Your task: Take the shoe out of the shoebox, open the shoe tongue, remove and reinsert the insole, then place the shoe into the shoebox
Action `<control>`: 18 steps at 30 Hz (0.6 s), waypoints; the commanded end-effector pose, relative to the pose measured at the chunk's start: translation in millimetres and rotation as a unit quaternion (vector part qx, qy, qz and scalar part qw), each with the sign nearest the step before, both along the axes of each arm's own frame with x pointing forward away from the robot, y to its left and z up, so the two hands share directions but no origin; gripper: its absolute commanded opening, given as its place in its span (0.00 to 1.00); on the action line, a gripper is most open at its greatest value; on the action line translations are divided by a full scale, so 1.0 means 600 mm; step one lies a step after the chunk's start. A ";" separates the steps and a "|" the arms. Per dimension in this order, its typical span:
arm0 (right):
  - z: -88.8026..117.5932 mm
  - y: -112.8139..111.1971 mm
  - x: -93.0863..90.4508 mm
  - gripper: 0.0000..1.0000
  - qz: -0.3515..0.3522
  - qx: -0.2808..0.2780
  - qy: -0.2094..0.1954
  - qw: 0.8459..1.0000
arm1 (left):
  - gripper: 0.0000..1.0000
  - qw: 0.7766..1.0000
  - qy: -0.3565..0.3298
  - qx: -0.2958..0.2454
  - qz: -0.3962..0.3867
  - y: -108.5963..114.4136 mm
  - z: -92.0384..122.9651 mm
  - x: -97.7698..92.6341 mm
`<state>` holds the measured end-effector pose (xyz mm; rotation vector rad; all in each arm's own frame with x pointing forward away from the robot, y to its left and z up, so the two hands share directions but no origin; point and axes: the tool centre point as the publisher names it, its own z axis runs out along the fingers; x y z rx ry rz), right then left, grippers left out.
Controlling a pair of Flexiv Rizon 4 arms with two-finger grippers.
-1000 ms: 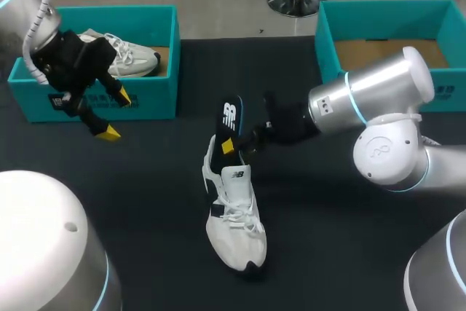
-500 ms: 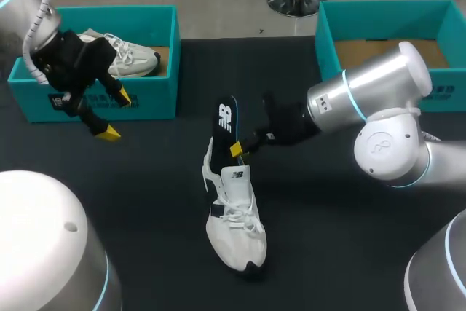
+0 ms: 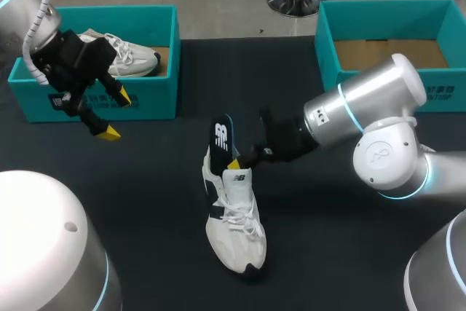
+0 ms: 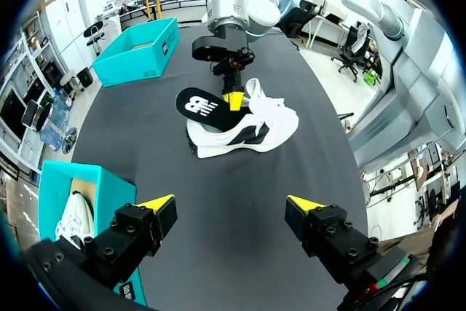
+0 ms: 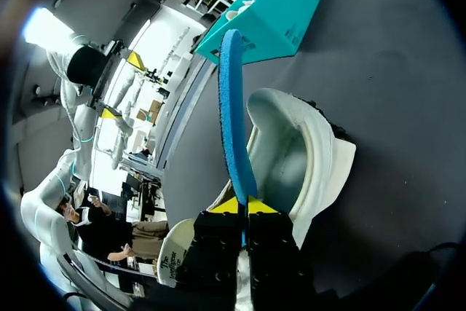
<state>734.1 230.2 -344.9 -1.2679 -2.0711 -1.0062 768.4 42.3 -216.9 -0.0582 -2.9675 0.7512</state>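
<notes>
Head view, step in hand: the insole stage, as I judge it. My right gripper (image 3: pixel 234 159) is pinched on the dark insole (image 3: pixel 220 136), which stands up from the heel mouth of the white shoe (image 3: pixel 233 223) lying just under my fingers.
Head view, right arm: comes in low from the right, wrist sloping down, reaching past the middle.
Head view, left arm: my left gripper (image 3: pixel 115 114) hangs wide and empty just in front of the near shoebox (image 3: pixel 156 100), well apart from the shoe.
Left wrist view: left gripper (image 4: pixel 231 205) is spread, with nothing between its fingers. Shoe and insole lie far ahead of it on the table.
Right wrist view: right gripper (image 5: pixel 244 205) is closed tight on the insole's near end. The blue edge rises ahead, the shoe's opening just beside it.
Next move, my judgement: open the right gripper to let go of the insole, shift it a little and close it again.
</notes>
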 end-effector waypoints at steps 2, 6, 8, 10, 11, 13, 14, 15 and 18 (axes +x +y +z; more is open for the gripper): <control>-0.006 0.006 -0.002 0.00 -0.010 -0.003 0.001 1.000 | 1.00 1.000 0.000 0.001 0.000 0.001 0.000 0.000; 0.007 0.005 0.016 0.49 -0.007 -0.009 -0.009 1.000 | 1.00 1.000 0.000 0.001 0.000 0.001 0.000 0.000; 0.014 0.003 0.029 0.66 -0.003 -0.013 -0.016 1.000 | 1.00 1.000 0.000 0.001 0.000 0.001 0.000 0.000; 0.019 0.001 0.041 0.62 -0.001 -0.015 -0.021 1.000 | 1.00 1.000 0.000 0.001 0.000 0.001 0.000 0.000; 0.021 0.000 0.048 0.57 0.001 -0.016 -0.024 1.000 | 1.00 1.000 0.000 0.001 0.000 0.001 0.000 0.000; 0.024 0.001 0.060 0.47 0.006 -0.019 -0.028 0.999 | 1.00 1.000 0.000 0.001 0.000 0.001 0.000 0.000; 0.026 0.002 0.066 0.44 0.008 -0.020 -0.030 0.999 | 1.00 1.000 0.000 0.001 0.000 0.001 0.000 0.000; 0.027 0.002 0.072 0.42 0.011 -0.021 -0.031 0.999 | 1.00 1.000 0.000 0.001 0.000 0.001 0.000 0.000; 0.027 0.004 0.081 0.24 0.017 -0.023 -0.033 0.999 | 1.00 1.000 0.000 0.001 0.000 0.001 0.000 0.000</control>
